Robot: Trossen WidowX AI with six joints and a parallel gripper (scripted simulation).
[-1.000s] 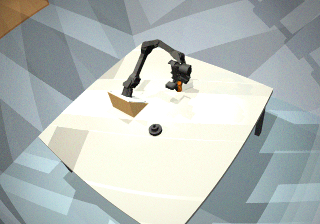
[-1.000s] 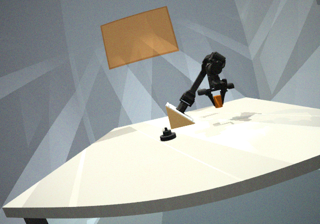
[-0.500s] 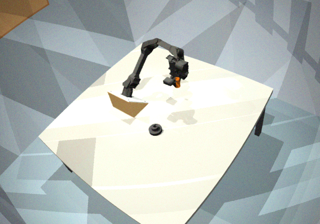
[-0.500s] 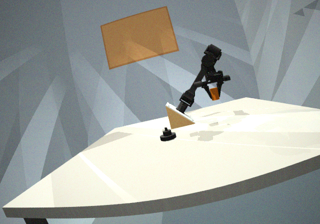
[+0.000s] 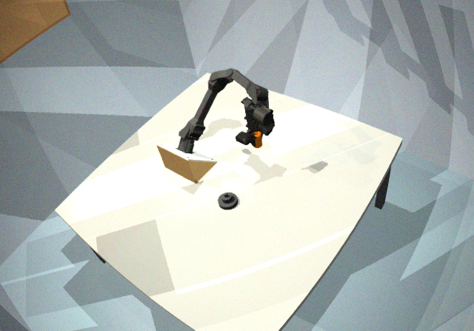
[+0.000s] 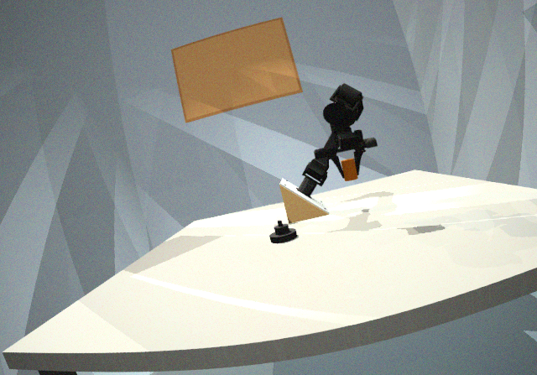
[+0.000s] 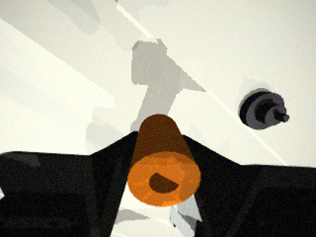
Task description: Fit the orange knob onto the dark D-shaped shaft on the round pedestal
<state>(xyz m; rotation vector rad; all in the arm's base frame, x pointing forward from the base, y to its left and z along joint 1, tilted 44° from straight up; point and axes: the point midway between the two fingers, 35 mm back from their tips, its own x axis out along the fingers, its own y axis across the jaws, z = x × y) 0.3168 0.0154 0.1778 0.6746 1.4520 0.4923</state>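
The orange knob (image 5: 258, 140) (image 6: 349, 169) (image 7: 159, 138) is a short cylinder. The wrist view shows its near end with a dark D-shaped hole, the flat side facing up and to the right. My gripper (image 5: 255, 141) (image 6: 350, 174) (image 7: 159, 136) is shut on the knob and holds it above the table. The dark round pedestal (image 5: 227, 204) (image 6: 283, 236) (image 7: 256, 118) stands on the table, apart from the knob, toward the right in the wrist view. Its thin shaft (image 6: 279, 223) (image 7: 283, 118) points up. The shaft's flat side cannot be made out.
The arm's wedge-shaped base (image 5: 178, 167) (image 6: 301, 206) with tan sides and a white top stands beside the pedestal. The pale table (image 5: 244, 251) (image 6: 260, 271) carries patchy shadows. A flat orange panel (image 5: 30, 9) (image 6: 236, 70) shows in the background.
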